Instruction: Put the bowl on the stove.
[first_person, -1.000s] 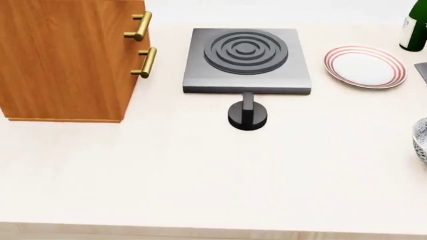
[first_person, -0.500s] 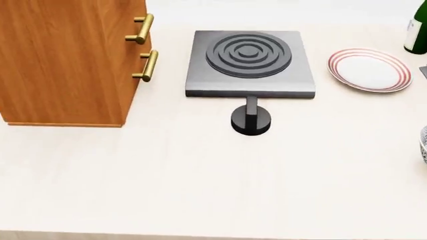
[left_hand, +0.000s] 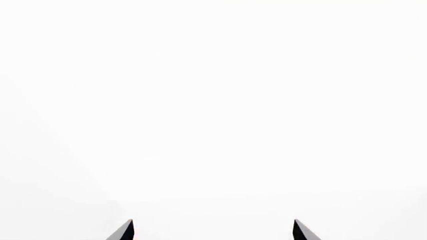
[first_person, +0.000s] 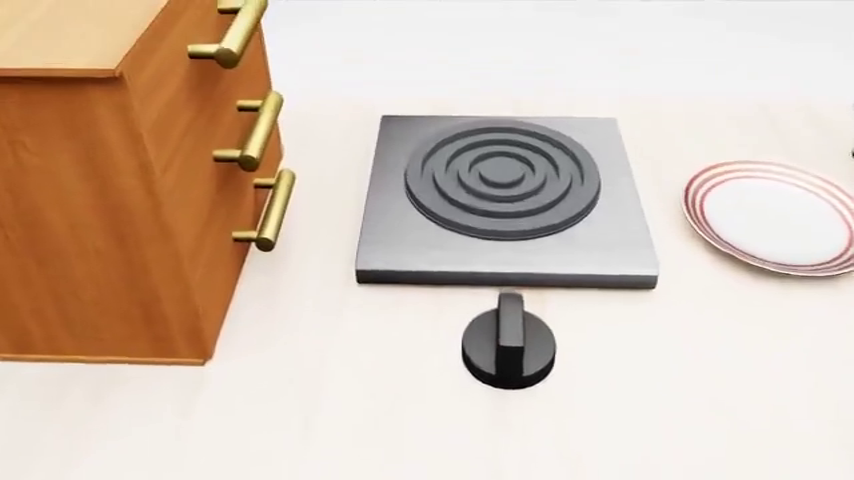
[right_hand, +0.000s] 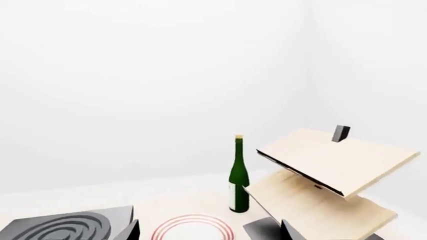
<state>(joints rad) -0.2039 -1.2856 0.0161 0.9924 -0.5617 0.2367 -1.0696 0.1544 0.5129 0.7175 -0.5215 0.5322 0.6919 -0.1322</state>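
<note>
Since a second ago the head camera has drawn closer, and the bowl, which showed then as a sliver at the right edge, is now showing in none of the three views, so its place cannot be told.

In the head view, the stove (first_person: 507, 200) is lying flat on the pale counter (first_person: 267, 420), its ringed burner bare. A black knob (first_person: 509, 348) is standing just in front of the stove's near edge. To the stove's right, apart from it, a white plate with red rings (first_person: 774, 216) is being cut by the frame edge. To the left, a wooden cabinet (first_person: 100, 200) with brass handles (first_person: 270, 210) is filling that side. Neither arm is showing in this view.

The right wrist view is showing what the head view is not: a green bottle (right_hand: 238, 176) standing upright past the plate's red rim (right_hand: 193, 227), a tilted two-tier wooden shelf (right_hand: 333, 175) beside it, and a small dark block (right_hand: 341, 133) on the shelf's top. A corner of the stove (right_hand: 67, 225) is also peeking in. The right gripper (right_hand: 207, 231) is showing only two dark tips, set wide apart and holding nothing.

The left wrist view is almost all blank white. The left gripper (left_hand: 213, 231) is likewise showing two tips spread wide, with nothing between them.
</note>
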